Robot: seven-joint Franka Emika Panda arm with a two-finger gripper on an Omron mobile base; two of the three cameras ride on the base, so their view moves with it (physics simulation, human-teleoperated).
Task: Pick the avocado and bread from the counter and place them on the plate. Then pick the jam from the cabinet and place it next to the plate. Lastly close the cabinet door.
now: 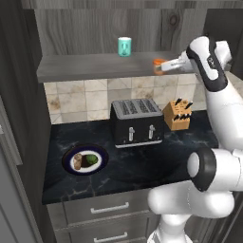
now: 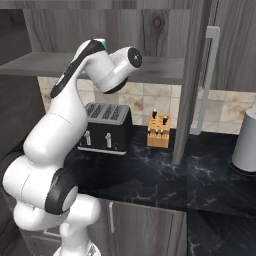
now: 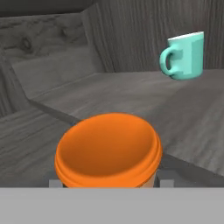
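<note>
My hand point(image 1: 160, 66) is clamped on the jam point(image 1: 157, 66) at the right end of the cabinet point(image 1: 71, 28) shelf, right of the teal cup point(image 1: 125, 46). Below the shelf, on the worktop point(image 1: 142, 163), the avocado point(image 1: 92, 159) and bread point(image 1: 79, 162) lie on the plate point(image 1: 85, 160), left of the toaster point(image 1: 136, 122).

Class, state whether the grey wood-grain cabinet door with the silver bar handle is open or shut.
Open. The grey wood-grain cabinet door stands edge-on, swung out over the black counter, exposing the grey shelf.
</note>
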